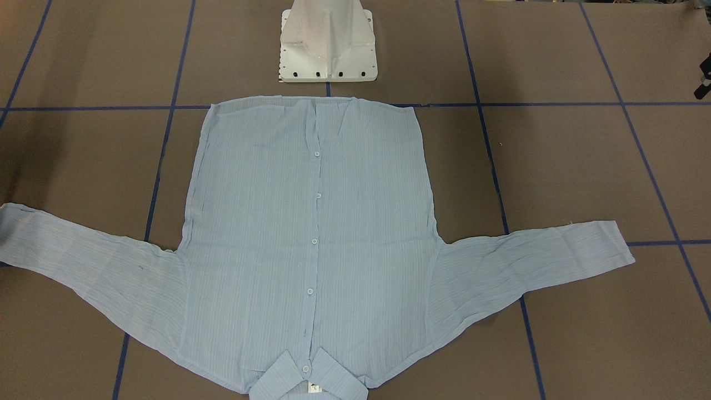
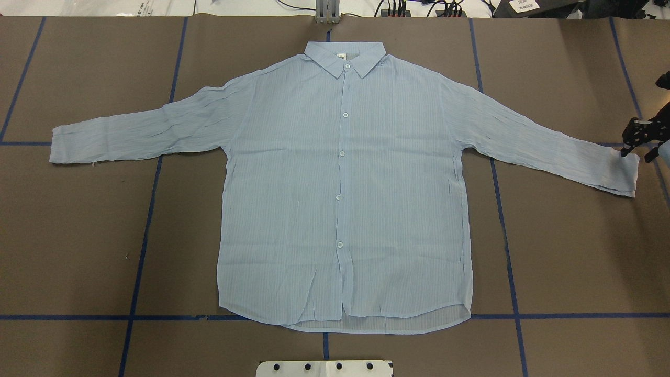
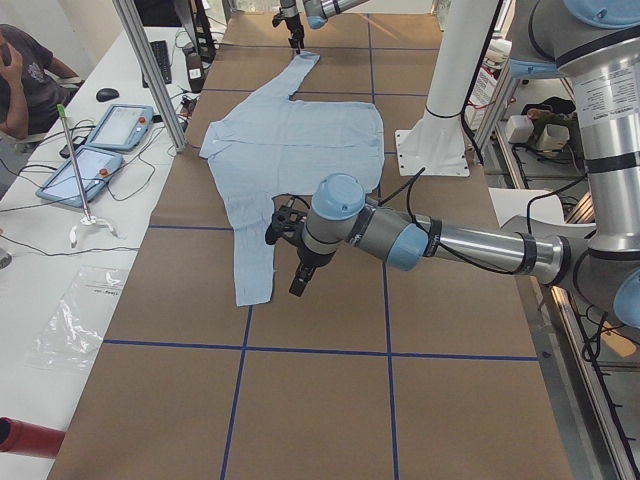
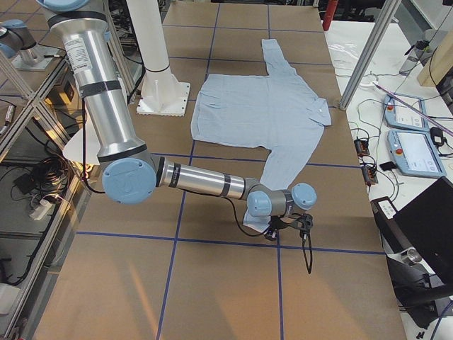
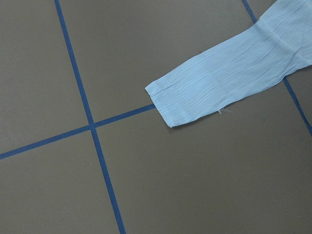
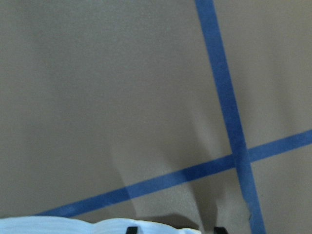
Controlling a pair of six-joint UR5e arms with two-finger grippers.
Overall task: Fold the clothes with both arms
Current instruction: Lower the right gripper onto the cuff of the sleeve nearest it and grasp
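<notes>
The light-blue shirt [image 2: 345, 183] lies flat and spread out, buttoned front up. Its collar is at the far side, its hem is toward the robot base, and both sleeves are stretched outward. My right gripper [image 2: 639, 149] is at the table's right edge, right at the right cuff [image 2: 623, 175]. It is partly open: its fingertips [image 6: 131, 229] stand apart just over the cuff's edge [image 6: 73, 226]. My left gripper [image 3: 300, 270] hangs above the left sleeve end [image 5: 195, 95]. Its fingers do not show in the left wrist view, but it is open.
The white pedestal base [image 1: 328, 44] stands at the robot's side of the hem. Blue tape lines [image 2: 141, 235] grid the brown table. A side desk with tablets [image 3: 120, 125], a seated person [image 3: 25, 80] and a metal frame post [image 3: 150, 70] lie beyond the far edge.
</notes>
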